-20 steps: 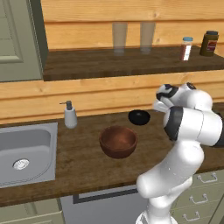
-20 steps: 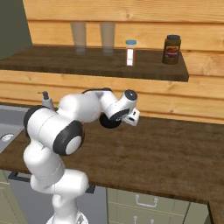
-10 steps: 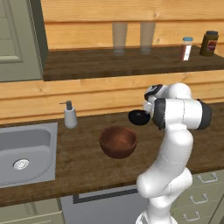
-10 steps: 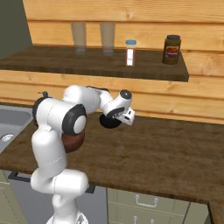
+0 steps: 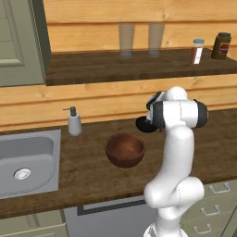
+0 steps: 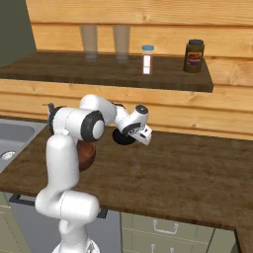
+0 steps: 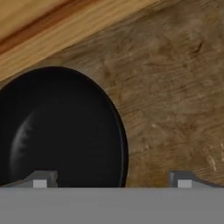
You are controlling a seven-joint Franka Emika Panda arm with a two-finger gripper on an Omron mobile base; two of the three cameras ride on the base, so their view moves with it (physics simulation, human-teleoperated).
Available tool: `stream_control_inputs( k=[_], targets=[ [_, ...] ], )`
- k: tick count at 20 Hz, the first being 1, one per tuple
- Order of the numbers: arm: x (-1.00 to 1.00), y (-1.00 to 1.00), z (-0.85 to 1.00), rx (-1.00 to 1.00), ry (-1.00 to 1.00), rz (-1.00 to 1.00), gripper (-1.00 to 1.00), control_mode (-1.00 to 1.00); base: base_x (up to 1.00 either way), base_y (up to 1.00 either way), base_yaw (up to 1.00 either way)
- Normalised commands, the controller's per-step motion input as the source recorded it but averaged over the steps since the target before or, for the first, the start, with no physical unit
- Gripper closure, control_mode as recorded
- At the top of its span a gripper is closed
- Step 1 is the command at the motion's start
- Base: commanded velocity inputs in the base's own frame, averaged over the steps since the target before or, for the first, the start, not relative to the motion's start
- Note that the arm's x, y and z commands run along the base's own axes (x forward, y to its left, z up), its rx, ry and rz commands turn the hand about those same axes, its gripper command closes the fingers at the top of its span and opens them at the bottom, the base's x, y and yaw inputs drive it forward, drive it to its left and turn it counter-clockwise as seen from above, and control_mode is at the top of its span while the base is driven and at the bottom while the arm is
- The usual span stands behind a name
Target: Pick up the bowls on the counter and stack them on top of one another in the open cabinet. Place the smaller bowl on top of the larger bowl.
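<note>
The smaller bowl (image 7: 57,127), glossy black, rests on the counter (image 7: 175,87) close to the wooden back wall. My gripper (image 7: 112,180) hovers just above it, open, with the bowl's near rim between the two fingertips (image 7: 41,179) and nothing held. From the right base view, the gripper (image 6: 129,134) points down at the black bowl (image 6: 121,140). The larger bowl (image 5: 125,149), reddish-brown, sits upright on the counter (image 5: 83,176) just left of and nearer than the black bowl (image 5: 141,124). The open cabinet's shelf (image 5: 92,69) runs above them.
Two glasses (image 5: 126,39) (image 5: 156,37), a spice shaker (image 5: 197,51) and a dark jar (image 5: 222,45) stand on the shelf. A soap dispenser (image 5: 74,121) and steel sink (image 5: 28,157) lie to the left. A grey-green cabinet door (image 5: 18,41) hangs top left.
The arm has swung leftward and the hand has come down over the black bowl. Both bowls stay in place and the gripper stays open.
</note>
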Motion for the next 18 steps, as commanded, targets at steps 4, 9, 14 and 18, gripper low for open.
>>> stream_control_inputs(
  k=[4, 9, 14, 18],
  targets=[
    [0.33, 0.11, -0.39, 0.00, 0.08, -0.05, 1.00, -1.00, 0.00, 0.00, 0.00],
    [0.21, 0.08, -0.17, 0.00, 0.01, -0.03, 1.00, -1.00, 0.00, 0.00, 0.00],
    [0.00, 0.00, 0.00, 0.00, 0.00, 0.00, 1.00, -1.00, 0.00, 0.00, 0.00],
    [-0.02, 0.00, 0.00, 0.01, -0.01, 0.00, 1.00, -1.00, 0.00, 0.00, 0.00]
  ],
)
